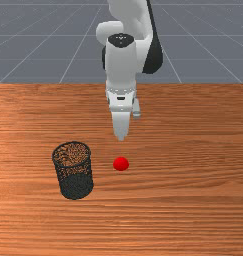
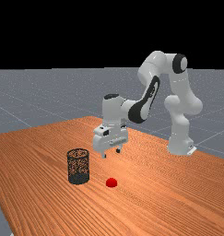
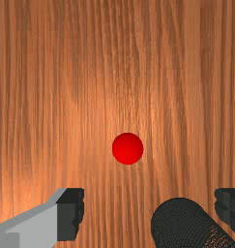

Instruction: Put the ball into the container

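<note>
In the far view my gripper point(image 2: 111, 153) hangs above the table, pointing down, its two fingers wide apart. From the wrist camera, the gripper point(image 3: 149, 210) has nothing held between its fingertips. A red ball point(image 1: 121, 164) rests on the wood, lower than the fingers and to the front view's right of the container; in the wrist view the ball point(image 3: 127, 148) lies beyond the line of the fingertips. The container, a black mesh cup point(image 1: 74, 175), stands upright with its mouth up. Part of this cup point(image 3: 179, 224) appears near one finger in the wrist view.
The orange-brown table point(image 1: 193, 150) extends around both things. Between ball and container is a narrow strip of bare wood. The container's rim point(image 2: 78, 151) rises well above the ball and reaches about the fingertips' height in the far view.
</note>
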You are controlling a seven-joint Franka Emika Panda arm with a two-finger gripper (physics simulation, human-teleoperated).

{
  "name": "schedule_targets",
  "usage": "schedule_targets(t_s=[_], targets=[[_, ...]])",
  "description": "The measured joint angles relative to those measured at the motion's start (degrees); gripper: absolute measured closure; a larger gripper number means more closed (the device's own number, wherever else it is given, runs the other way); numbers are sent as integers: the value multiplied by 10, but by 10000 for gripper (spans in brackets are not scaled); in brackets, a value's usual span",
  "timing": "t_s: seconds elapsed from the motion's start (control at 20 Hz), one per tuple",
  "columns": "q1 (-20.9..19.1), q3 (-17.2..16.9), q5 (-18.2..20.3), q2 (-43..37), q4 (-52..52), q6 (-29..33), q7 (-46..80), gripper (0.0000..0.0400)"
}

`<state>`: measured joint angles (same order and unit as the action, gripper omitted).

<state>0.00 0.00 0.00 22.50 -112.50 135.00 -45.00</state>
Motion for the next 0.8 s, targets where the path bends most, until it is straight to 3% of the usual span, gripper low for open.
schedule_targets(t_s=[0.05,0.1,0.15,0.25,0.3,0.35,0.4,0.55,0.8], targets=[[0,0,0,0,0,0,0,157],[0,0,0,0,0,0,0,252],[0,0,0,0,0,0,0,310],[0,0,0,0,0,0,0,367],[8,-8,-21,-19,-31,11,19,223],[1,0,-2,-15,-21,-7,1,135],[1,0,-2,-13,-20,-7,1,82],[1,0,-1,-5,-14,-13,1,18],[1,0,-2,10,-10,-6,1,1]])
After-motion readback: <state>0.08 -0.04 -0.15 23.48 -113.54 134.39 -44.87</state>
